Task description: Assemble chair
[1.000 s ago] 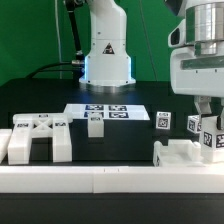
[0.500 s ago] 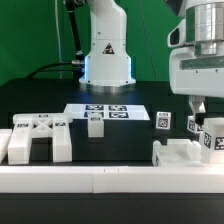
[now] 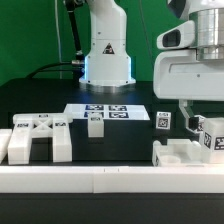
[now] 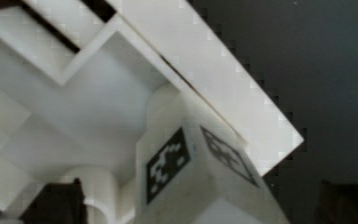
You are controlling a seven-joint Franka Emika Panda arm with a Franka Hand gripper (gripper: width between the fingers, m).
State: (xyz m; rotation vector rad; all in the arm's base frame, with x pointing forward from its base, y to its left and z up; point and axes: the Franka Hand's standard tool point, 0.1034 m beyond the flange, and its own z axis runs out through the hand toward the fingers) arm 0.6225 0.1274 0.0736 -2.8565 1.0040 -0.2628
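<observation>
Exterior looks low across the table (image 3: 40, 100); wrist hugs tagged block (image 4: 202, 165).

Chair part (image 3: 213, 138) cut off by exterior view's right edge.

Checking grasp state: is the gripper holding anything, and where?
Nothing looks held: the gripper has its jaws open, one visibly clear of the tagged chair part beside it.

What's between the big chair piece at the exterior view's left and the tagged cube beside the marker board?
One small white block, before the marker board, in the exterior view.
</observation>
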